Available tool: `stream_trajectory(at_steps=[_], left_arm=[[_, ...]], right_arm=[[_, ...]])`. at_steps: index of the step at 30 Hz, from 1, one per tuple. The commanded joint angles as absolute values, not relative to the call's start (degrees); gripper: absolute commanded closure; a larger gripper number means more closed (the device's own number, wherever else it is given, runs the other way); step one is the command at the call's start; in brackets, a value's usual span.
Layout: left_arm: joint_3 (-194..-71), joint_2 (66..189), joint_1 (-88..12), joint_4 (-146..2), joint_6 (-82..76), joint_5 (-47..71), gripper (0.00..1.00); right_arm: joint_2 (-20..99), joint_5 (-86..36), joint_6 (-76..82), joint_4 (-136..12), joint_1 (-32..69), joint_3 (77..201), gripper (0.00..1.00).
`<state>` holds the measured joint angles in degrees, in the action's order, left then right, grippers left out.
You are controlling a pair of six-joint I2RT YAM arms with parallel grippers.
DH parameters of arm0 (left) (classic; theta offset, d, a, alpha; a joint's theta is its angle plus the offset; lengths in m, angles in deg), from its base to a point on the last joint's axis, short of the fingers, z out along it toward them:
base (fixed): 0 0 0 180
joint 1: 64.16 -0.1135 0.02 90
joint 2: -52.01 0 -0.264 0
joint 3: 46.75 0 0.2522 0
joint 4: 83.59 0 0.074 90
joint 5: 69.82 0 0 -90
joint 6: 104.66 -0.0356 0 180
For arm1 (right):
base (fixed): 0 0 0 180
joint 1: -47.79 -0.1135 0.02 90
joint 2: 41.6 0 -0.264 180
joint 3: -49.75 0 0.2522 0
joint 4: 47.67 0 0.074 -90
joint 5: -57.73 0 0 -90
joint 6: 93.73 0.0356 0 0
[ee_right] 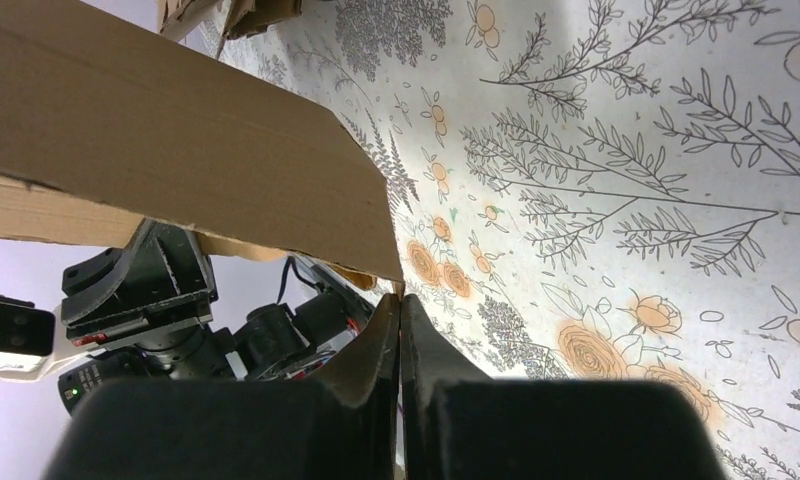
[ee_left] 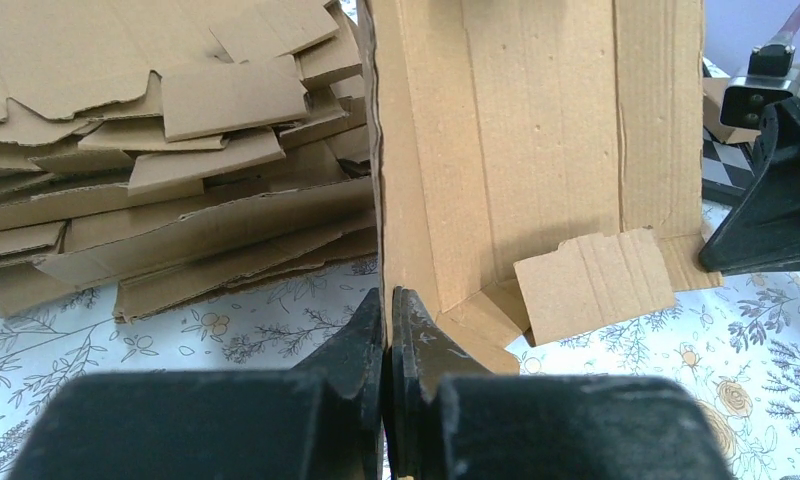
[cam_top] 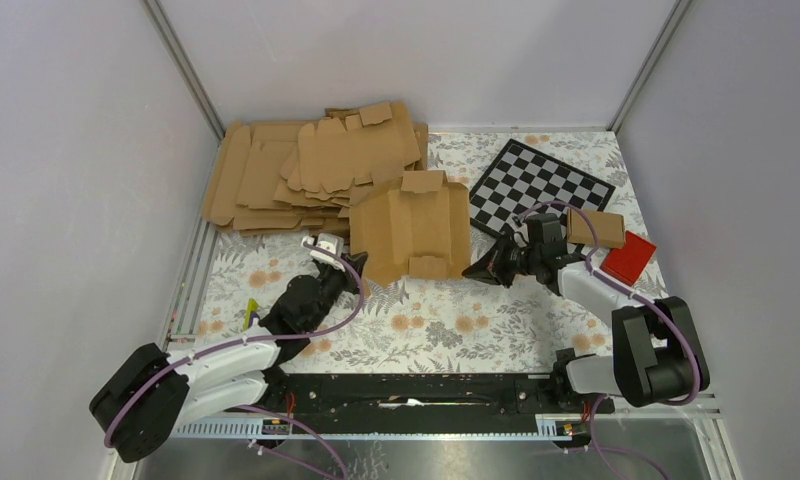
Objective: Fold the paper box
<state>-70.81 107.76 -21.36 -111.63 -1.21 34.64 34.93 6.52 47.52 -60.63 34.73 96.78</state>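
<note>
Creased brown die-cut cardboard paper box (cam_top: 411, 232) held above the floral surface (cam_top: 446, 330), between both arms; only wrist views show the pinches, left claw (ee_left: 386, 305) clamped on its edge, right claw (ee_right: 398, 305) on a corner; thick brown card stack (cam_top: 266, 180) behind, black-and-white checkerboard (cam_top: 541, 185) beside.

Robotics lab test cell: plain pale walls (cam_top: 66, 150) on aluminium posts (cam_top: 182, 62) enclose a floral-covered bench (cam_top: 456, 320) holding a checkerboard panel (cam_top: 541, 187); left arm (cam_top: 226, 360) and right arm (cam_top: 601, 290) are bolted to a black rail (cam_top: 416, 390).
</note>
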Motion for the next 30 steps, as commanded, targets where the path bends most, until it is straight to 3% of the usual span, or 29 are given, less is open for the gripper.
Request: stream_trajectory(at_steps=[1,11,16,23,30], left_arm=[[-69.6,107.5,-21.0,-116.3,-3.7,36.2,1.00],[-69.2,108.3,-21.0,-116.5,-3.3,41.1,1.00],[-68.1,109.7,-21.0,-121.4,-4.1,37.9,1.00],[-67.3,108.9,-20.9,-122.4,-4.6,36.9,1.00],[-67.6,108.1,-20.8,-122.9,-2.6,33.4,1.00]], right_arm=[[35.1,10.4,49.9,-58.7,35.7,96.2,1.00],[35.7,16.7,54.4,-53.2,36.1,93.9,1.00],[35.4,20.1,58.5,-52.1,36.8,91.8,1.00],[30.4,16.8,71.8,-41.8,37.3,87.5,1.00],[27.7,8.6,62.5,-49.5,37.2,88.5,1.00]])
